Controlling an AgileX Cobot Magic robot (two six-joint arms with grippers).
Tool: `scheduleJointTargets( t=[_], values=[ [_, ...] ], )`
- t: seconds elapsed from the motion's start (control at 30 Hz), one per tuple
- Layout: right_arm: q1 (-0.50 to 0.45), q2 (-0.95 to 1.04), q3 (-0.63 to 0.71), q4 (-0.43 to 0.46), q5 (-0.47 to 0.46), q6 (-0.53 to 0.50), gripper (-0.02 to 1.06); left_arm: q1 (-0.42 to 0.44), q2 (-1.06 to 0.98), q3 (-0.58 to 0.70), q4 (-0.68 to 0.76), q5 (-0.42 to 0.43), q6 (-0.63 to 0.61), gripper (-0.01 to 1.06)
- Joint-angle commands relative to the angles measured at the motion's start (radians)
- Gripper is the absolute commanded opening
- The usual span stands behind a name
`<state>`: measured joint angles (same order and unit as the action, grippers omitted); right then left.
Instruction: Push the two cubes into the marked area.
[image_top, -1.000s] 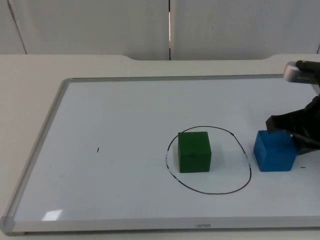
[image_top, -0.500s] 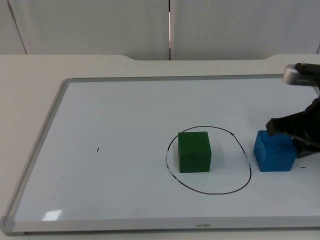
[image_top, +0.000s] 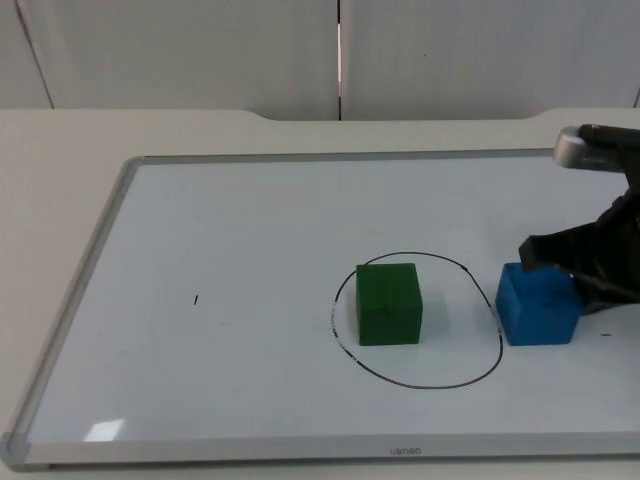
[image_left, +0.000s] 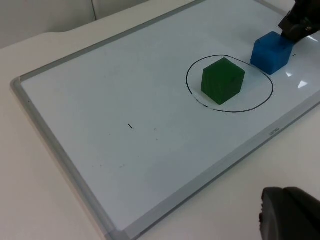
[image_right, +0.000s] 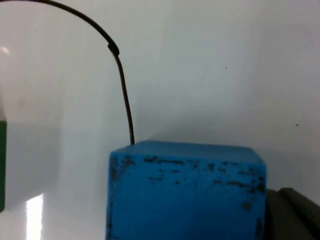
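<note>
1. The right gripper (image_top: 575, 270) presses against the blue cube (image_top: 537, 305), which sits touching the outer edge of the drawn black circle (image_top: 417, 320) on the whiteboard (image_top: 250, 220); its fingers are shut
2. The green cube (image_top: 388, 303) rests inside the circle
3. The left gripper (image_left: 287, 215) waits off the board, fingers shut

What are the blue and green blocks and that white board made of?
The blue block, pushed by the right claw, looks like painted wood or foam: matte, with dark scuffs. The green block looks similar, matte. The board seems a glossy whiteboard with a metal-looking frame.
</note>
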<state>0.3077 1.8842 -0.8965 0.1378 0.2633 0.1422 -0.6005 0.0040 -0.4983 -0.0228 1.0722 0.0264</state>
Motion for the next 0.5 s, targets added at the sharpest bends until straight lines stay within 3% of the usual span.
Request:
scheduleJointTargets(
  t=[0.0, 0.47],
  values=[
    [0.008, -0.004, -0.004, -0.004, 0.012, 0.004, 0.0, -0.004, -0.004, 0.004, 0.005, 0.004, -0.006, 0.0],
    [0.032, -0.004, -0.004, 0.024, -0.006, 0.0, 0.0, -0.004, -0.004, 0.004, 0.005, 0.004, -0.006, 0.0]
  ],
)
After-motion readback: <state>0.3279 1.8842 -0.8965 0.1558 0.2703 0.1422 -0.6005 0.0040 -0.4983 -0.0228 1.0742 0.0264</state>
